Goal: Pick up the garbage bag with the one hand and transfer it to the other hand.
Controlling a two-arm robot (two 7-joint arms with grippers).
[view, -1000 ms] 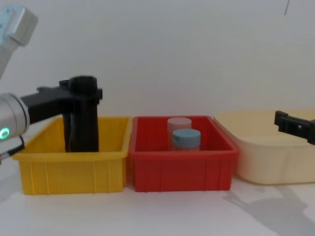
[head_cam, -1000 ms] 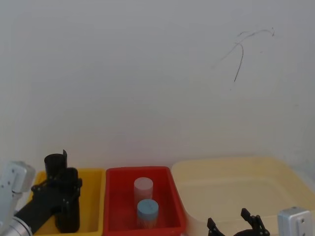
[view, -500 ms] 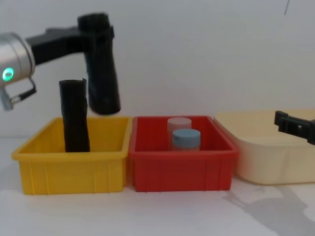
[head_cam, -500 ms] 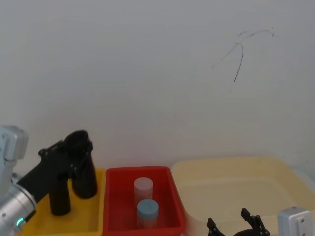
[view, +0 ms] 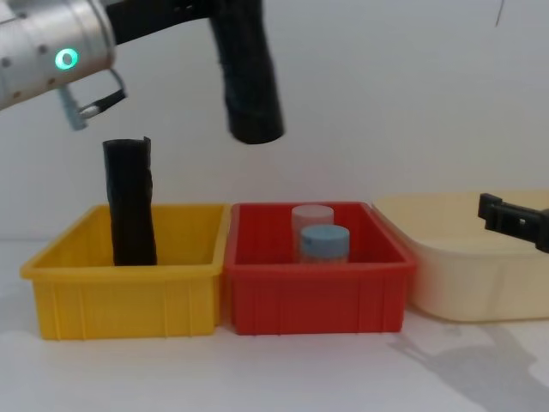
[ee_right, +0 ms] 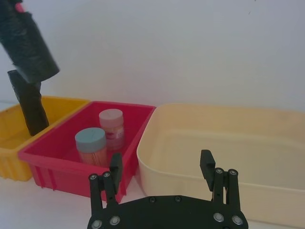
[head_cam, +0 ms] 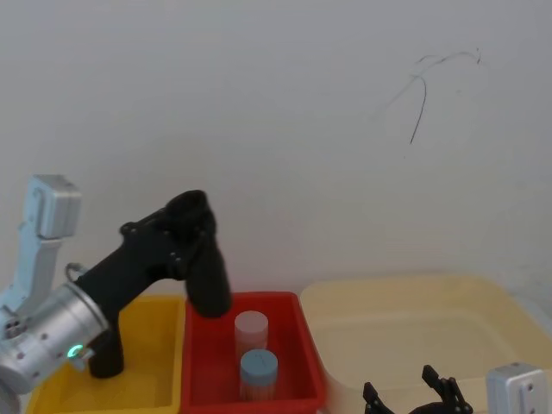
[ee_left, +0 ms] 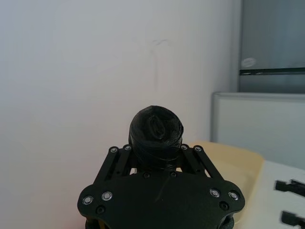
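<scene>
The garbage bag (view: 249, 86) hung in the air, tilted, over the place where the yellow bin (view: 120, 300) meets the red bin (view: 317, 300). The left gripper (head_cam: 177, 241) had its fingers clamped around the bag's upper part, so the long lower part was free. The plastic looked glossy, so in my judgement it could slide down through the fingers and fall onto the two jars (view: 322, 233) in the red bin. The right gripper (ee_right: 161, 167) waited low beside the cream tub (view: 480, 283), well apart from the bag, empty and with its fingers spread. If it closed too near the left fingers, they could collide. If the left gripper let go too early, the bag would drop.
</scene>
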